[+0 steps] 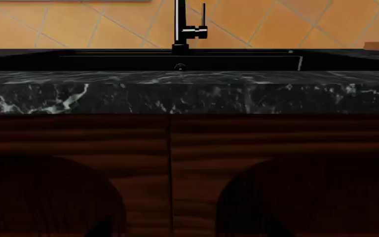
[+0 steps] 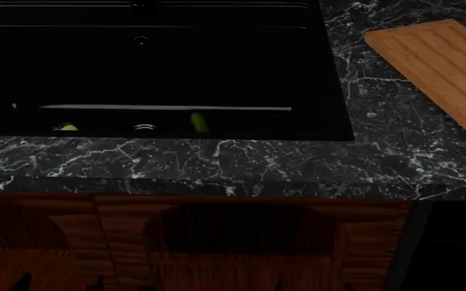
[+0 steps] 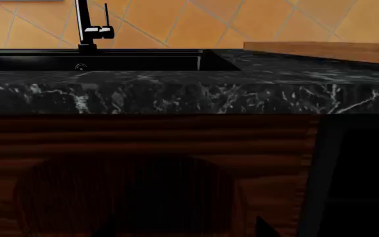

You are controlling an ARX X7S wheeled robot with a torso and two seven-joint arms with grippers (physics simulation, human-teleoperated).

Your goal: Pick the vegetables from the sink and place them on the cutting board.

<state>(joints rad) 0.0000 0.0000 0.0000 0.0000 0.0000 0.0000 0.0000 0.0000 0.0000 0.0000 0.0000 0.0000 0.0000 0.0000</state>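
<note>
The black sink (image 2: 330,91) is set in the black marble counter. In its near part lie the pale yellow-green tomato (image 2: 67,127), mostly hidden by the sink's front wall, and the end of the dark green cucumber (image 2: 199,122), either side of the metal drain (image 2: 145,127). The light-brown cutting board (image 2: 443,63) lies on the counter at the far right and also shows in the right wrist view (image 3: 321,49). My left gripper (image 2: 59,284) and right gripper (image 2: 310,285) are low in front of the cabinet. Only dark fingertips show, set apart, with nothing between them.
The black faucet (image 1: 179,29) stands behind the sink, before an orange tiled wall (image 1: 295,24). The marble counter edge (image 2: 216,176) overhangs dark reddish wooden cabinet fronts (image 2: 241,242). A black appliance front (image 2: 451,248) is at the lower right.
</note>
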